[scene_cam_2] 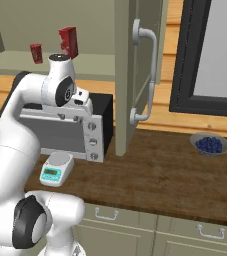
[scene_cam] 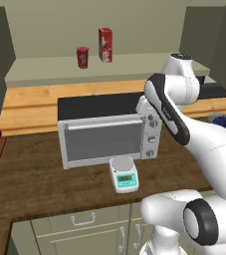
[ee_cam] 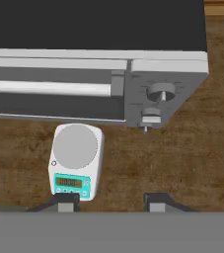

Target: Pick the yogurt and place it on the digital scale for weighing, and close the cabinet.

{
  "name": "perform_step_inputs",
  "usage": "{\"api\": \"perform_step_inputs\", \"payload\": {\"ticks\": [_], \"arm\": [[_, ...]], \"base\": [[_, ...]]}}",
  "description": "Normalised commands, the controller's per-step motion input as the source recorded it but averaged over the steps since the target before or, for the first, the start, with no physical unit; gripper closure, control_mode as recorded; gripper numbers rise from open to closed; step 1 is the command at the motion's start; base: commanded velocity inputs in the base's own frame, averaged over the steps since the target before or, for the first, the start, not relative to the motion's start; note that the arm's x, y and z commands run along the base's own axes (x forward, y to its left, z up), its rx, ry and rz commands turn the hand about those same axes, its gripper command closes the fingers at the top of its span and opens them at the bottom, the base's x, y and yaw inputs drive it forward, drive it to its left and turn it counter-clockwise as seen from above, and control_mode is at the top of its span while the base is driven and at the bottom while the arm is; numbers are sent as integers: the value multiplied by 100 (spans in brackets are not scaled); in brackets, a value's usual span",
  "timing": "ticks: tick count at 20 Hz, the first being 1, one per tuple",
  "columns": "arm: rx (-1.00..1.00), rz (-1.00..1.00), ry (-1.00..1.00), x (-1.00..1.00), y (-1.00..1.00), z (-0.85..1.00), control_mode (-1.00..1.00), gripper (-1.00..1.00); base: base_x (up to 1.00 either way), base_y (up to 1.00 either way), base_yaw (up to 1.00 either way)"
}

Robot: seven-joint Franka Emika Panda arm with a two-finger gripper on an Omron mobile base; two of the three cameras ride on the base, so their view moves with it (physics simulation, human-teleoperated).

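The yogurt (scene_cam: 82,57) (scene_cam_2: 36,53), a short red cup, stands on the open cabinet's lower shelf (scene_cam: 124,65), left of a taller red-and-white carton (scene_cam: 105,45). One cabinet door (scene_cam_2: 130,75) swings out over the counter with its silver bar handle facing me. The digital scale (scene_cam: 123,174) (scene_cam_2: 56,168) (ee_cam: 75,160) sits on the wooden counter in front of the toaster oven, its round grey plate bare. My gripper (ee_cam: 111,200) (scene_cam_2: 69,118) hovers above the oven's front right corner, pointing down, open with nothing between its fingers.
The silver toaster oven (scene_cam: 109,134) (ee_cam: 93,84) stands behind the scale, under the shelf. A bowl of blueberries (scene_cam_2: 210,144) rests on the counter at the right. A dark-framed window (scene_cam_2: 210,55) is beyond the door. Drawers with curved handles (scene_cam: 83,219) run below the counter.
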Motion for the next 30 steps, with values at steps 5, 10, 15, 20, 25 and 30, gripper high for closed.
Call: {"api": "perform_step_inputs", "payload": {"ticks": [5, 10, 15, 20, 25, 30], "arm": [[0, 6, -2, -25, 15, 0, -100, -100], [-1, 12, -17, -46, 36, 0, -100, -100], [0, 11, -28, -30, 26, 49, -100, -100], [0, 11, -19, -23, 24, 74, -100, -100], [3, 14, -18, -14, 20, 43, -100, -100], [6, 6, -18, -1, 11, 26, -100, -100]], "base": [[0, 0, 0], [0, 0, 0], [0, 0, 0], [0, 0, 0], [0, 0, 0], [0, 0, 0]]}}
